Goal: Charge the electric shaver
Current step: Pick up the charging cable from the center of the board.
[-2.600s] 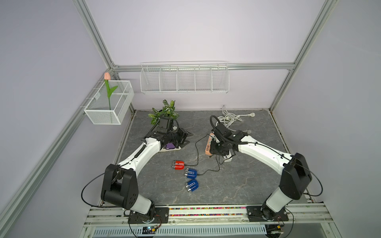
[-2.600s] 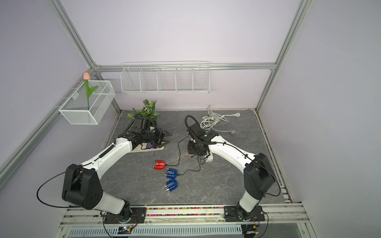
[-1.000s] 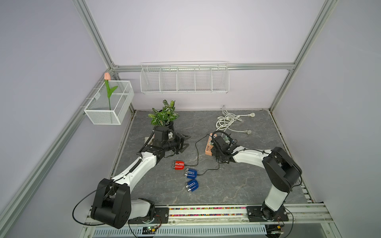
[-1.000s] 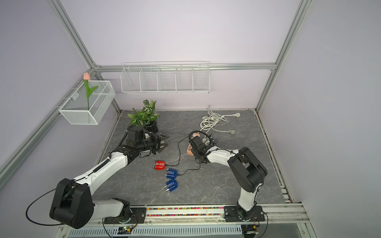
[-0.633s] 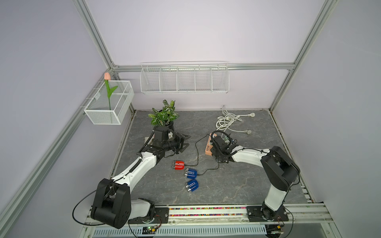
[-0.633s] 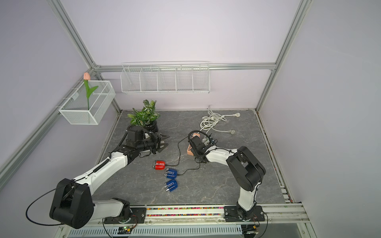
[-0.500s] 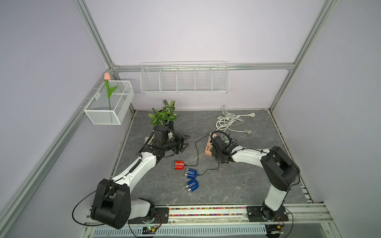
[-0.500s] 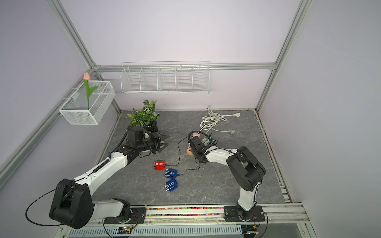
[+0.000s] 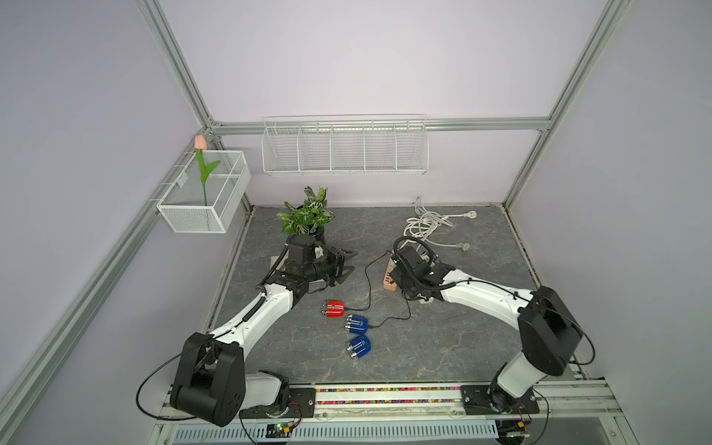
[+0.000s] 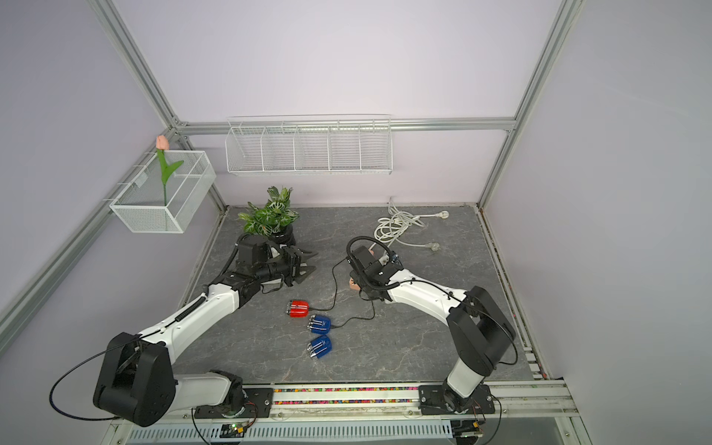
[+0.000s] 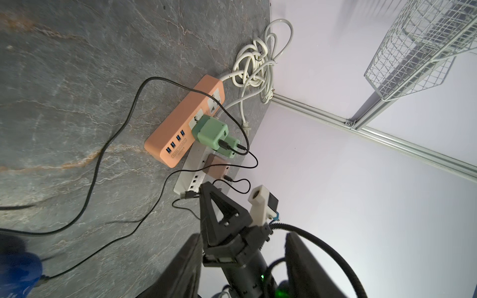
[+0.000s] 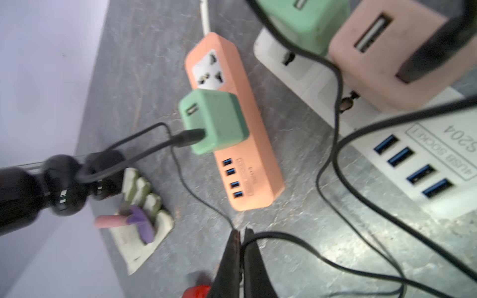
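Observation:
A red shaver [image 9: 333, 308] and a blue shaver [image 9: 357, 324] lie mid-table, each with a thin black cable running toward the power strips. A second blue shaver [image 9: 359, 346] lies nearer the front with no cable on it. My right gripper [image 12: 242, 233] is shut on a black charging cable [image 12: 289, 238], low over the table beside the white power strip [image 12: 418, 157]. From the left wrist view, the right gripper [image 11: 206, 189] has a small plug at its tip. My left gripper [image 9: 345, 262] hovers open and empty, left of the orange power strip [image 9: 389, 275].
A green adapter [image 11: 210, 133] is plugged into the orange strip, and a pink adapter [image 11: 218, 167] into the white strip. A white stand holding purple and pink items [image 12: 140, 224] lies near the left wall. A potted plant [image 9: 306, 217] and a coiled white cord [image 9: 425, 225] sit at the back.
The right arm came down beside the power strips and its jaws closed on the black cable. The left gripper drew back a little and stays open.

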{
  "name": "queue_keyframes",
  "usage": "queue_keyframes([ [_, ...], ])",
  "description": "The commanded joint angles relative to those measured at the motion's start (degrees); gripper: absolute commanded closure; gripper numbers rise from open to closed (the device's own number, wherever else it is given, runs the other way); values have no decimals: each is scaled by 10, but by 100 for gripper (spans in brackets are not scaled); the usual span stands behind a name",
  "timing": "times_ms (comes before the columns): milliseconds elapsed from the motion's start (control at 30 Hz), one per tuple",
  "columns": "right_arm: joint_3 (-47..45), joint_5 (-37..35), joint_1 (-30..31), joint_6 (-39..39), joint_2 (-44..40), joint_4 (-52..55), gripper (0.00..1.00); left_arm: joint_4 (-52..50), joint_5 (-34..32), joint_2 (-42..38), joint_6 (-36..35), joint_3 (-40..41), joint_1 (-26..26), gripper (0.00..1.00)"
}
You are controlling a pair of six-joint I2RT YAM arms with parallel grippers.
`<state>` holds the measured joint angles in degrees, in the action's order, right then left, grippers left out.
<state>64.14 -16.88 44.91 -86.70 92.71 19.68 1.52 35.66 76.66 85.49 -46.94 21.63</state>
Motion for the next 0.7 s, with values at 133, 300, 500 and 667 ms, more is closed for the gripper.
queue_keyframes([
  [133,-44,16,6,-89,-70,-47,93,195,13,75,110,10,73,46],
  [300,-69,21,2,-131,-90,-88,93,261,3,128,144,3,107,47],
  [500,-71,32,-17,-148,-96,-105,93,253,-10,143,138,-3,122,54],
  [667,-60,46,-28,-160,-90,-117,93,215,-26,139,119,-4,125,56],
])
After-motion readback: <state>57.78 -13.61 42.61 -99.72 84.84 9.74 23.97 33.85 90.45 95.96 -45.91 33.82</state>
